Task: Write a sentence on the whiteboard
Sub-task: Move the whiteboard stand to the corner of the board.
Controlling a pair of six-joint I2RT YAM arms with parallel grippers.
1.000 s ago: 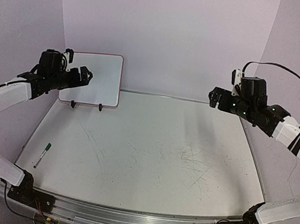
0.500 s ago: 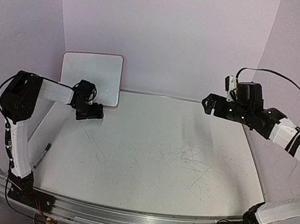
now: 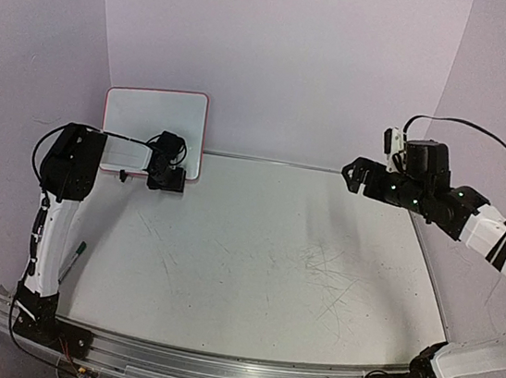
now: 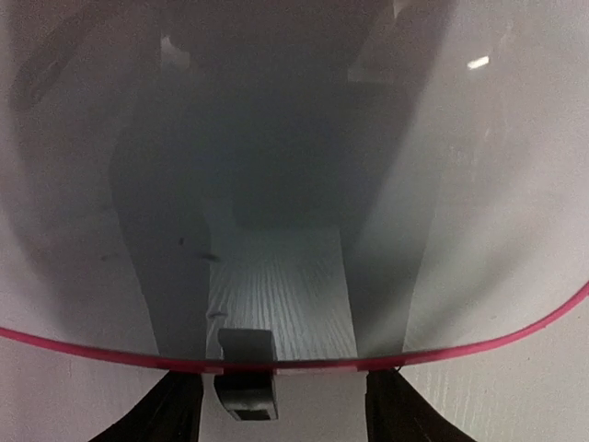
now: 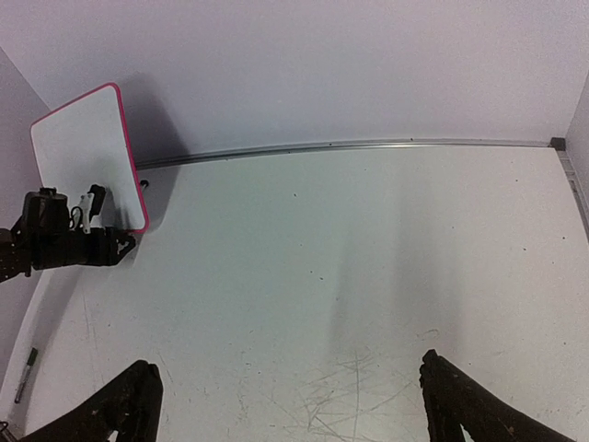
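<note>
The whiteboard (image 3: 153, 129), white with a pink-red frame, stands against the back wall at the far left. No handwriting shows on it. My left gripper (image 3: 165, 179) is open at the board's lower right edge. In the left wrist view the board face (image 4: 479, 184) fills the frame, and my open left gripper (image 4: 285, 419) has a finger on each side of a black clip foot (image 4: 247, 385). My right gripper (image 3: 351, 176) is open and empty, held above the table at the right. In the right wrist view it (image 5: 290, 405) is spread wide, with the board (image 5: 83, 152) far off.
A green-capped marker (image 3: 73, 259) lies on the table near the left edge, also seen in the right wrist view (image 5: 26, 361). The white table (image 3: 262, 265) has scuff marks in the middle. Lavender walls close in the back and both sides.
My left gripper dropped from in front of the board's face to the table, then moved to the board's lower right edge. My right gripper shifted slightly lower and left.
</note>
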